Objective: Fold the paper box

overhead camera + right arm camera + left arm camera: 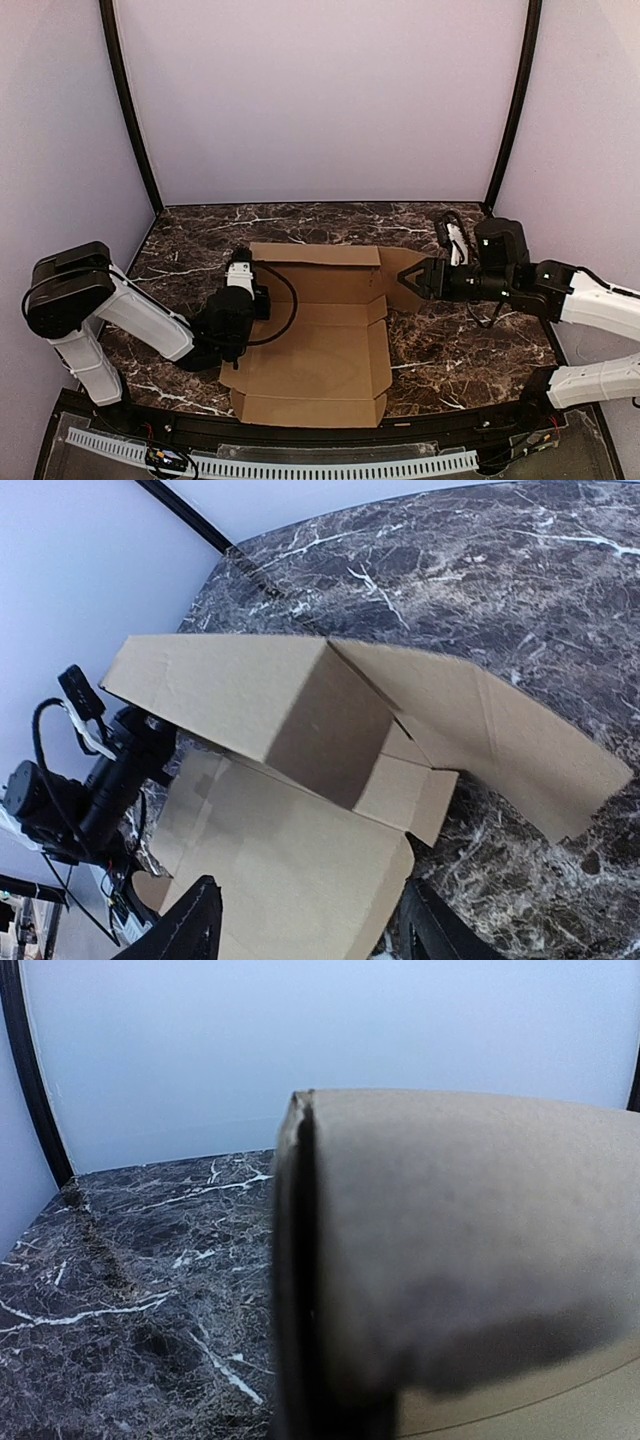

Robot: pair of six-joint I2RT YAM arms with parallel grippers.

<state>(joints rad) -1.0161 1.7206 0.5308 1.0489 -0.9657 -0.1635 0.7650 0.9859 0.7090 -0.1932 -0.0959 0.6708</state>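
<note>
Plain brown paper box [310, 345] (smooth, bent card) on marbled worktop [450, 340]; left pincer [243, 266] pinches its edge, right pincer [405, 283] wide.

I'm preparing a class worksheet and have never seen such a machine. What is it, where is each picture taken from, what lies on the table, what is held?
Two robot arms with two-finger grippers stand at a marble table. One picture looks down from above; the others come from wrist cameras. A half-folded brown paper box lies between the arms. The left gripper is shut, apparently pinching its left wall; the right gripper is open, holding nothing.
</note>
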